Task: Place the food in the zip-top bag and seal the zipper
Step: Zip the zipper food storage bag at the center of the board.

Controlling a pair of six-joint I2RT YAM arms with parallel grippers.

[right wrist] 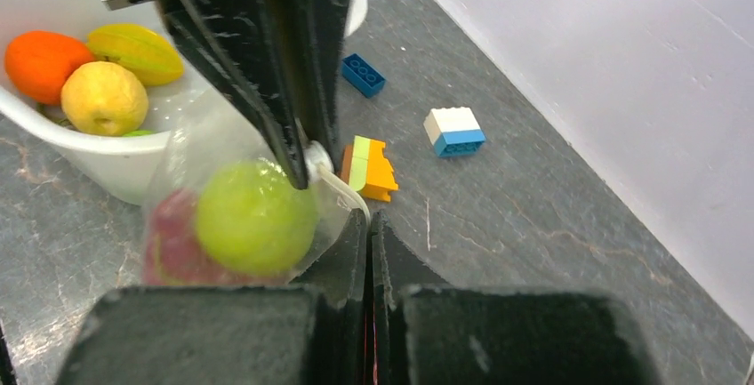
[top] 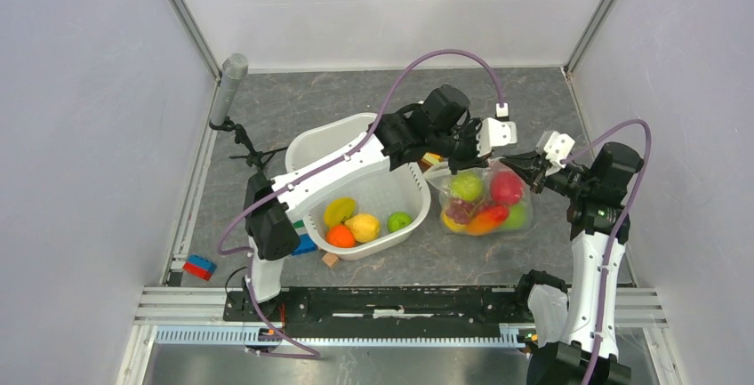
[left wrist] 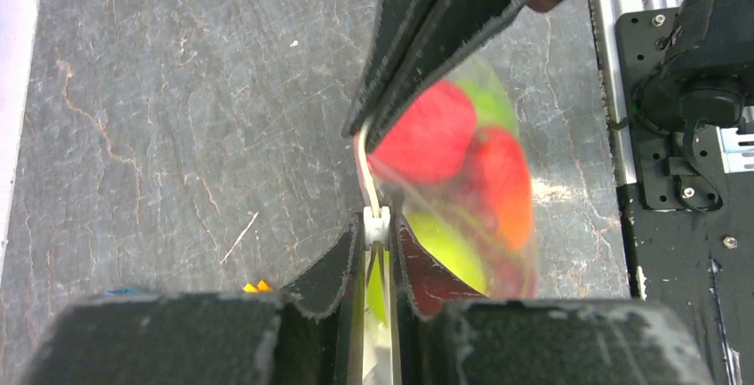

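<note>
the zip-top bag, with green and red apples inside, sits at 3 o'clock of the white tub. at the bag's far edge, the left gripper and right gripper each have their jaws pinched tight on the zipper, with their tips close together.

Left wrist view: fruit inside the zip-top bag reads only as blurred red and green blobs. The zipper shows as a short white run between left claw and right claw, the rest hidden in their pinch, so sealed or not cannot be told. Right wrist view: white tub cut off at left edge.
</note>
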